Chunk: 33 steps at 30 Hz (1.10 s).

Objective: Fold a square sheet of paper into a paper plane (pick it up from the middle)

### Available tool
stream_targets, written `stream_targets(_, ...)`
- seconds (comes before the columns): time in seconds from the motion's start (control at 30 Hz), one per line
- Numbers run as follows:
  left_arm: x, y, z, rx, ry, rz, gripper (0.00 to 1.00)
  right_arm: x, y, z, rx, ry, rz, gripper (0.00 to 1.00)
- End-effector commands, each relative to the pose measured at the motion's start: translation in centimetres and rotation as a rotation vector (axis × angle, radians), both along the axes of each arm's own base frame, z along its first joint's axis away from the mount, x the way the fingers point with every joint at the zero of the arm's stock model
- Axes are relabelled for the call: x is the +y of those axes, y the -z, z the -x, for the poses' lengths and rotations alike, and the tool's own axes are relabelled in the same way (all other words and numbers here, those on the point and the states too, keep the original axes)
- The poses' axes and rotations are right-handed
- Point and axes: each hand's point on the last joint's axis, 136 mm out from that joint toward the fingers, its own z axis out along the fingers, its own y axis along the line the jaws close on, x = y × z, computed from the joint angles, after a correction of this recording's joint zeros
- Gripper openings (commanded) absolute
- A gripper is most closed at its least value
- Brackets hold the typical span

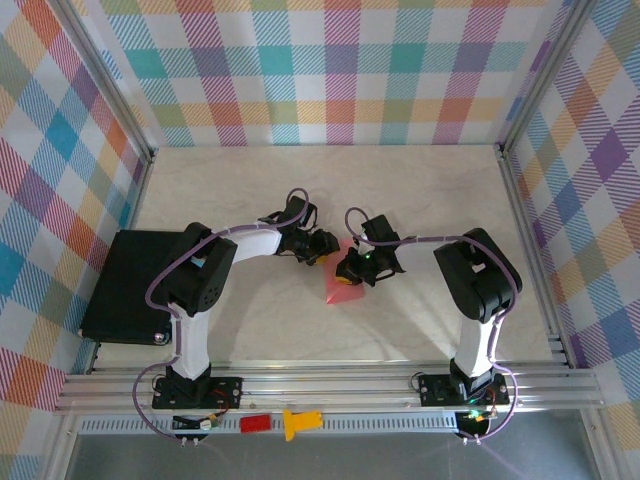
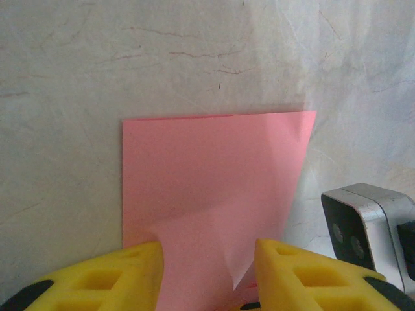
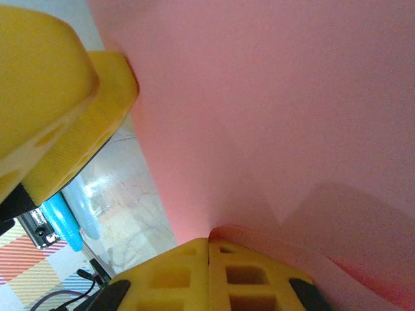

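Note:
The salmon-pink square sheet of paper (image 2: 214,162) lies on the marbled table, with one near corner lifted and curled over. In the top view the sheet (image 1: 333,288) peeks out beneath both grippers at mid-table. My left gripper (image 2: 207,253) is open, and its yellow fingers (image 2: 130,272) are at the sheet's left edge. My right gripper (image 3: 209,241) is shut on the sheet (image 3: 272,97), pinching a raised edge that bends up from the table. From above, the left gripper (image 1: 318,246) and right gripper (image 1: 351,271) sit close together over the paper.
A black pad (image 1: 125,285) lies at the table's left edge. A small red block (image 1: 254,423) and a yellow piece (image 1: 298,422) rest on the front rail. Plaid walls and aluminium posts enclose the table (image 1: 420,190).

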Motion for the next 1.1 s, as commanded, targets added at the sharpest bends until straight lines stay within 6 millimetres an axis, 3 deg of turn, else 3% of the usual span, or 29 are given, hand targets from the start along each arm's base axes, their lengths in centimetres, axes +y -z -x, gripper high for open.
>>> stream_targets(0.0,1.3,4.4,2.3,0.115,-0.006,-0.094,0.43,0.5,-0.2,0.4,-0.007,-0.042,-0.006,0.00)
stream_targets(0.37,1.2,4.5,2.2,0.116,-0.004,-0.095,0.43,0.6,-0.9,0.4,-0.030,-0.053,-0.018,0.00)
stream_targets(0.7,1.3,4.4,2.3,0.118,-0.004,-0.095,0.43,-0.2,1.4,0.9,0.019,-0.041,0.042,0.00)
stream_targets(0.83,1.1,3.2,1.7,0.094,-0.007,-0.082,0.43,-1.0,2.8,1.6,0.049,-0.038,0.087,0.00)
stream_targets(1.07,1.4,-1.6,-0.7,-0.035,-0.079,-0.040,0.43,-1.8,3.9,2.4,0.079,-0.032,0.125,0.00)
